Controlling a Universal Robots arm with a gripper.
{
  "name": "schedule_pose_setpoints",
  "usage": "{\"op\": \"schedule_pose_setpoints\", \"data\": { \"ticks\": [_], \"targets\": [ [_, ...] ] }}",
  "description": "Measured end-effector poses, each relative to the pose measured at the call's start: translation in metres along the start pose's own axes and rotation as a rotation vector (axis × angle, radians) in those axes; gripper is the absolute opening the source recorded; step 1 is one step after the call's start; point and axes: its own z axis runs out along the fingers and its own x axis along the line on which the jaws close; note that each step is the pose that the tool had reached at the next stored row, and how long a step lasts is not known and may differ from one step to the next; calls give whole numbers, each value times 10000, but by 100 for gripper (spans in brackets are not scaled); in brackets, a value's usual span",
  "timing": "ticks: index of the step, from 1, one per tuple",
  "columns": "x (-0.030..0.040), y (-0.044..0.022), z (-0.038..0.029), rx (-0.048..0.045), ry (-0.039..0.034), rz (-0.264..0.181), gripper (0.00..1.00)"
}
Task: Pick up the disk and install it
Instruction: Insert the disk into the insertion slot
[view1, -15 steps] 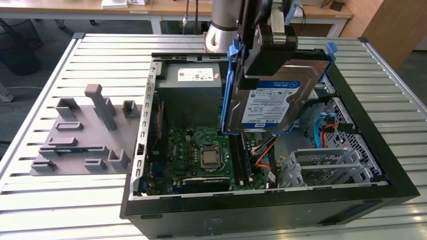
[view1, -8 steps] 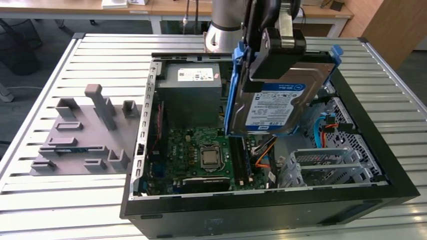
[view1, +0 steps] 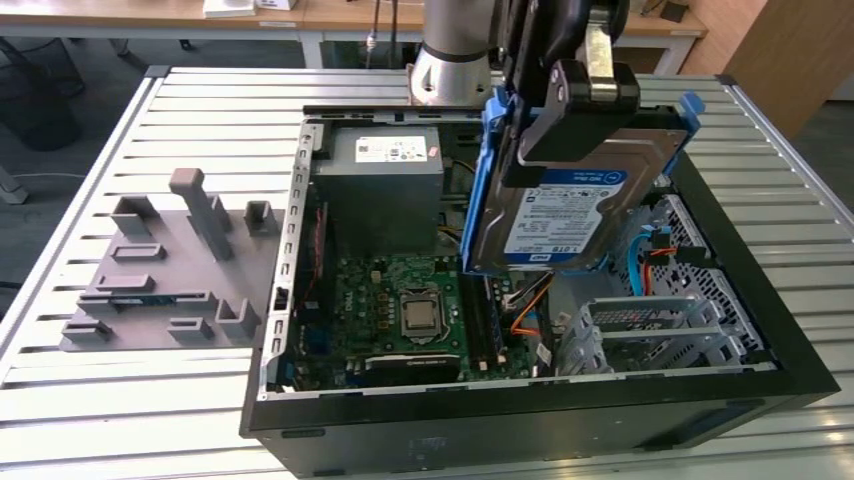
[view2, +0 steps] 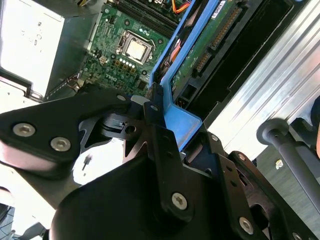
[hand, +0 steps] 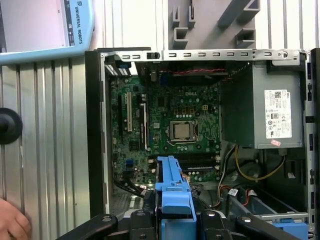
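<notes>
The disk (view1: 571, 215), a silver hard drive with a white-and-blue label in a blue plastic frame, hangs tilted above the open computer case (view1: 534, 415), over its right half in the exterior view. My gripper (view1: 567, 135) is shut on the disk's upper end, with black fingers (view1: 558, 110) on both sides. In the second wrist view the blue frame (view2: 182, 117) and the drive's green circuit board (view2: 210, 45) run out from between my fingers (view2: 156, 117). The first wrist view has the frame's blue edge (hand: 174, 192) sticking out over the motherboard.
Inside the case are a grey power-supply box (view1: 384, 165), the green motherboard (view1: 400, 300) and a metal drive cage (view1: 654, 330) with orange and blue cables. A grey fixture (view1: 167, 270) lies on the slatted table (view1: 134, 400). A person's hand (hand: 12, 225) is beside the case.
</notes>
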Motion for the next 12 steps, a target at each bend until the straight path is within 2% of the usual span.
{"op": "schedule_pose_setpoints", "data": {
  "ticks": [12],
  "targets": [
    [61,-85,3,0,-1,-1,37]
  ]
}}
